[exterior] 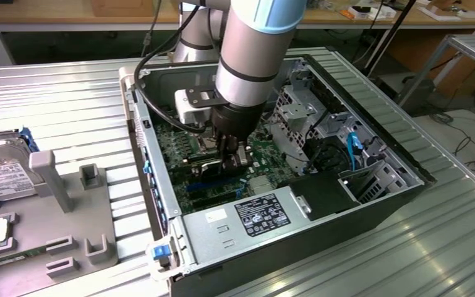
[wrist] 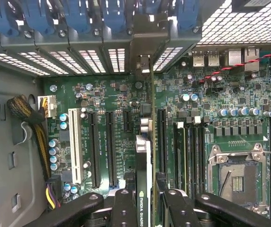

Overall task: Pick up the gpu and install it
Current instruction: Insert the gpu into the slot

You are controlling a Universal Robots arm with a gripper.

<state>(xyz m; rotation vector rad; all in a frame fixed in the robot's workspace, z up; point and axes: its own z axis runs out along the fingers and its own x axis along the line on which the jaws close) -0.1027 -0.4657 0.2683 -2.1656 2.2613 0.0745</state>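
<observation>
Edge-on gpu in gripper — connector edge hidden

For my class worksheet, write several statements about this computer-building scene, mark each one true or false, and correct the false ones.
1. The fingers grip the graphics card inside the computer case. True.
2. The case is closed with its side panel on. False: the side is open and the motherboard is in plain sight.
3. A cooler with a fan sits on the processor socket. False: the socket is bare, with only its metal frame around it.
4. A hard drive lies outside the case, on the exterior view's left. True.
5. The graphics card lies flat on the table beside the case. False: it is held on edge over the motherboard's slots.
</observation>
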